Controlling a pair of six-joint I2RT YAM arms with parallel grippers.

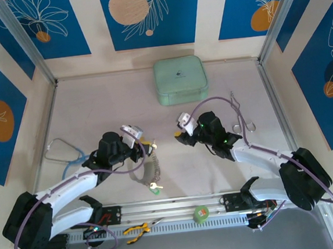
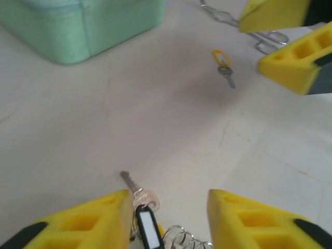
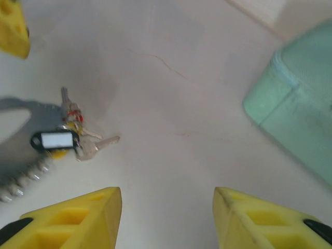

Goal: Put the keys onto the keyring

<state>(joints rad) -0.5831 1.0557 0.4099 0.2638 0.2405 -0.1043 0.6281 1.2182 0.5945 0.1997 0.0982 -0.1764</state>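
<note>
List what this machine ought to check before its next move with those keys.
1. Left end effector open: ok. Its fingers are apart, and the key bunch lies ungripped between them on the table.
2. Right end effector open: ok, nothing between its fingers.
3. Loose yellow-tagged key found: ok. It lies alone, apart from the bunch.
4. Keyring found: ok. Its coiled wire lies beside the bunch.
5. Keyring opened to accept a key: cannot tell.
6. End effectors clear of each other: ok, a gap separates them.
</note>
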